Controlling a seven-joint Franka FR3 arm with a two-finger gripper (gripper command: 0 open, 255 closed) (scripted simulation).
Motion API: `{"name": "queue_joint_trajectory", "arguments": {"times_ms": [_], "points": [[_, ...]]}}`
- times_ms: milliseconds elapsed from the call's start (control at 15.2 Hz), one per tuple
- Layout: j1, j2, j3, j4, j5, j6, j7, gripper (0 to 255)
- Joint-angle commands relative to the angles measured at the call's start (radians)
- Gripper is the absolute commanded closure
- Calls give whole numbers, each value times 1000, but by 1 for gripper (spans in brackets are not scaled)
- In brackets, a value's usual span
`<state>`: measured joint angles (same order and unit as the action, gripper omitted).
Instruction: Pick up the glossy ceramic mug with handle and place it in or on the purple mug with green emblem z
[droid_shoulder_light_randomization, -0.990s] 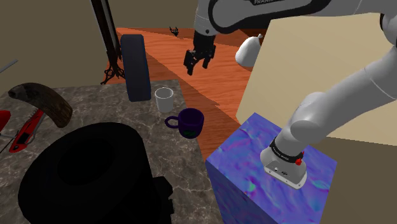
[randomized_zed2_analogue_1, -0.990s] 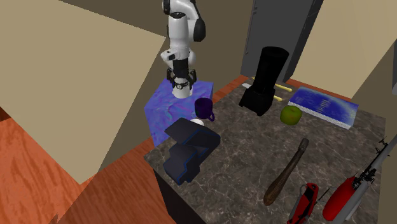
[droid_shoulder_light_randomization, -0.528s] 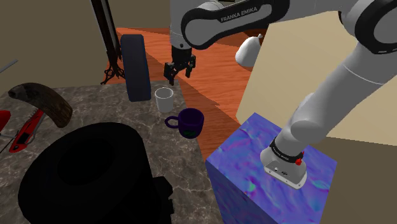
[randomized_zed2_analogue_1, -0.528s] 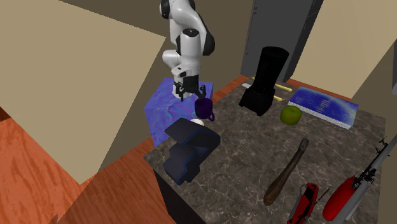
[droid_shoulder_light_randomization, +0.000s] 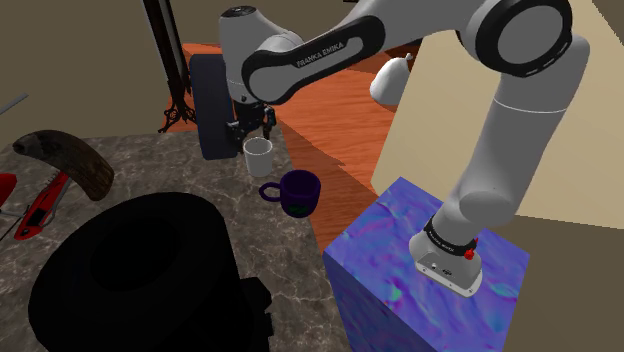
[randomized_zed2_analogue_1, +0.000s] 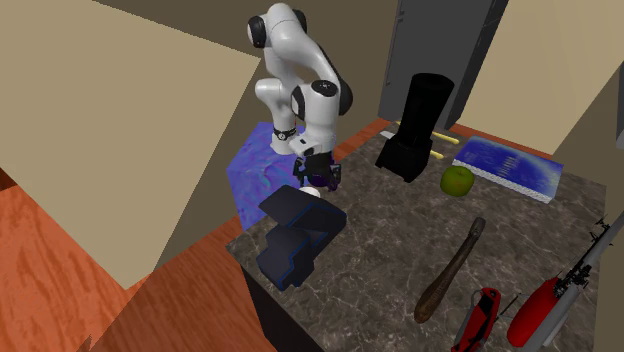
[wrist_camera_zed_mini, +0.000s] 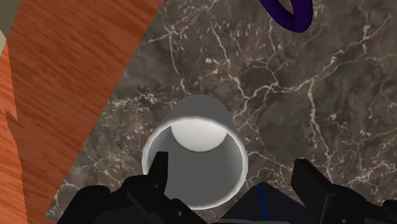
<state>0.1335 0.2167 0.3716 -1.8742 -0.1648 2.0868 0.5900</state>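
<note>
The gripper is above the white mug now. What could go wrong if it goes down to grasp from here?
1. The white mug sits off-centre under the open gripper: one finger overlaps its rim and might land on it.
2. The mug stands near the marble table's edge; a knock could push it off.
3. The purple mug stands close and may be bumped.

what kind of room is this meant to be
Likely a kitchen or dining corner of a house: a dark marble counter holds a white mug, a purple mug and a green apple, with a wood floor beside it.
</note>
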Motion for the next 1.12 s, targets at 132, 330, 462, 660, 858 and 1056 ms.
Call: {"name": "queue_joint_trajectory", "arguments": {"times_ms": [132, 330, 462, 660, 858, 1056], "points": [[26, 97, -6, 65, -45, 12, 41, 0], [27, 115, -11, 48, -54, 46, 47, 0], [28, 128, -14, 37, -62, 68, 51, 0], [28, 131, -15, 34, -64, 74, 53, 0], [28, 131, -15, 34, -64, 74, 53, 0], [28, 131, -15, 35, -64, 74, 53, 255]]}}
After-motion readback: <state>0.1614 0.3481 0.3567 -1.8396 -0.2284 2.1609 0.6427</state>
